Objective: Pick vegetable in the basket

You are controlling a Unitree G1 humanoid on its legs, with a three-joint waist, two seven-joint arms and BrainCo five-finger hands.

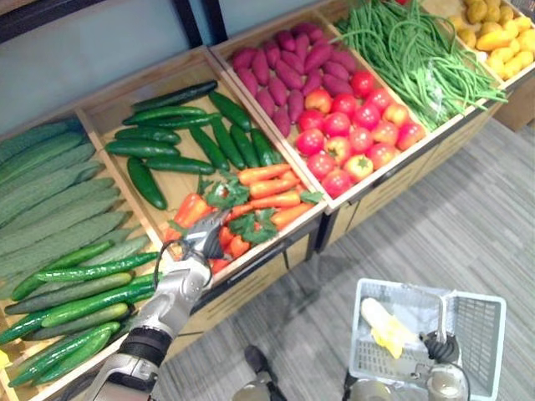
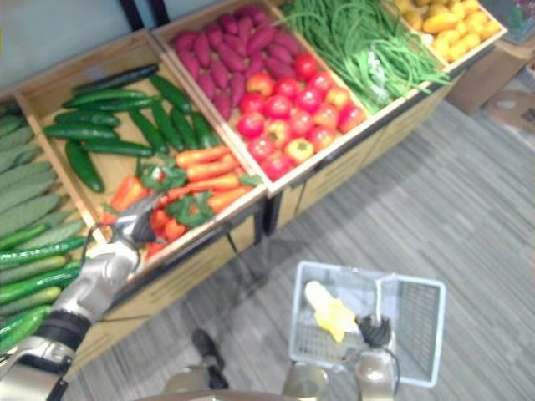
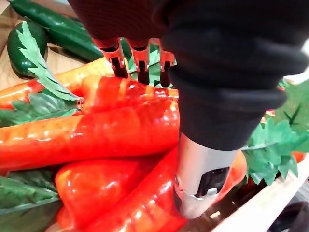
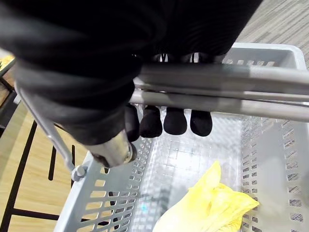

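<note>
Basket [image 1: 483, 336]: nearest to me, hanging from the right hand [image 4: 87, 82]. Its fingers [image 4: 175, 121] are curled under the grey wire handle [image 4: 217, 77], so I log this hand as clamped on the handle. One yellow vegetable [image 1: 386, 327] lies on the basket floor toward its left side.

Left hand [image 1: 201, 242]: up and to the left of the basket, over the near corner of a wooden crate [image 1: 175, 188]. It is spread wide. The fingertips [image 3: 140, 67] touch the far side of the top carrot and the thumb [image 3: 195, 183] rests against the nearer ones. Several carrots lie in the span between them. None is lifted clear of the pile.

Carrots [image 1: 274, 200]: still in the crate, left of and beyond the basket, heaped with their green leaves under and just past the left hand.

Cucumbers [image 1: 146, 149]: same crate, further from the basket than the carrots. Longer pale green ones [image 1: 50, 209] lie far out to the basket's left.

Tomatoes [image 1: 347, 138]: next crate, straight beyond the basket. Purple sweet potatoes [image 1: 284, 75] lie behind them.

Green beans [image 1: 410, 50]: further still, beyond the basket.

Yellow produce [image 1: 493, 38]: farthest, beyond the basket's right side.
</note>
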